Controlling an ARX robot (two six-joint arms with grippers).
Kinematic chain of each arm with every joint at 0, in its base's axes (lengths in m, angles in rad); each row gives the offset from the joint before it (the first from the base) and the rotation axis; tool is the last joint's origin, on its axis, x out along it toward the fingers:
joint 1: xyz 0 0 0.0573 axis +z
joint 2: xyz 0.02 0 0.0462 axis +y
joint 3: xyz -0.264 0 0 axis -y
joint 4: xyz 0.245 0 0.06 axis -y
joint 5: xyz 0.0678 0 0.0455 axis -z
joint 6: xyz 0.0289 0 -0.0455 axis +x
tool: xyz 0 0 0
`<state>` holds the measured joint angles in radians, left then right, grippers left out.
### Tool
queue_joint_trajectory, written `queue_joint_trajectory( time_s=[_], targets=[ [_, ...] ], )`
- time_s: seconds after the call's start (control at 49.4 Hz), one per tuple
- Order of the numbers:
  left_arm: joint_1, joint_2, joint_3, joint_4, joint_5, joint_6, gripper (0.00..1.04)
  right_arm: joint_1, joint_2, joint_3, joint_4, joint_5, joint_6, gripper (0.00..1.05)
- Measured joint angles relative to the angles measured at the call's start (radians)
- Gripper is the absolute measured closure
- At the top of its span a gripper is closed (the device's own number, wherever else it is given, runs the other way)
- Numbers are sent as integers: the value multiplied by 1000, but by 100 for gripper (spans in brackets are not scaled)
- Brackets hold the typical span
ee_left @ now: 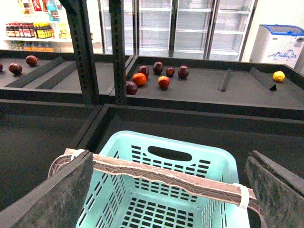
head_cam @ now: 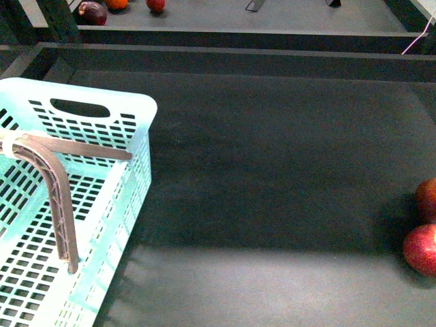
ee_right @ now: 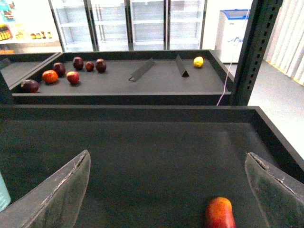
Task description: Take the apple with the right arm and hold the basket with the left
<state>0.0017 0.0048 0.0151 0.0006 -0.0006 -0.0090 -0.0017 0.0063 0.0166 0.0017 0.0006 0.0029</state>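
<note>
Near left on the dark table [head_cam: 272, 170]: the basket [head_cam: 82, 204], pale blue-green, with slots in its walls and floor and an oval hole for a hand. Across its top, a brown bent handle [head_cam: 58, 197].

Way over at the right edge of the front view: the apple [head_cam: 421, 249], red, well apart from the basket. Just behind it, a darker apple [head_cam: 427, 199], partly cut off by the edge.

From the left wrist: the left gripper [ee_left: 169, 159] up above the near end of the basket, jaws spread wide, holding nothing. Brown handle stretching across from one pad to the other; cannot tell if touching.

From the right wrist: the right gripper [ee_right: 167, 156] over bare table, jaws spread wide too, empty. Down on the table between the pads, closer to one of them, the apple [ee_right: 220, 213], red with an orange patch, not touched.

Far back: a second black shelf [ee_left: 209, 92] with more red fruit [ee_left: 164, 81] and one yellow fruit [ee_left: 279, 76].
</note>
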Motion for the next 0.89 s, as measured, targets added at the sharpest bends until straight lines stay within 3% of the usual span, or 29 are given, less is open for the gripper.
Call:
queue_joint_trajectory(
  time_s=[0.588, 0.608, 0.628, 0.689, 0.729, 0.81, 0.892],
  targets=[
    [1, 2, 1, 0, 2, -1, 7, 0, 0, 0, 0, 0, 0, 9],
    [27, 29, 21, -58, 108, -44, 7, 0, 0, 0, 0, 0, 0, 9],
    [82, 102, 73, -184, 279, -152, 7, 0, 0, 0, 0, 1, 0, 9],
    [155, 245, 136, -296, 515, -343, 7, 0, 0, 0, 0, -1, 0, 9],
    [203, 325, 165, -281, 634, -457, 7, 0, 0, 0, 0, 0, 0, 9],
    [274, 441, 219, -199, 723, -635, 7, 0, 0, 0, 0, 0, 0, 9],
    [329, 580, 268, -113, 715, -787, 7, 0, 0, 0, 0, 0, 0, 9]
  ],
)
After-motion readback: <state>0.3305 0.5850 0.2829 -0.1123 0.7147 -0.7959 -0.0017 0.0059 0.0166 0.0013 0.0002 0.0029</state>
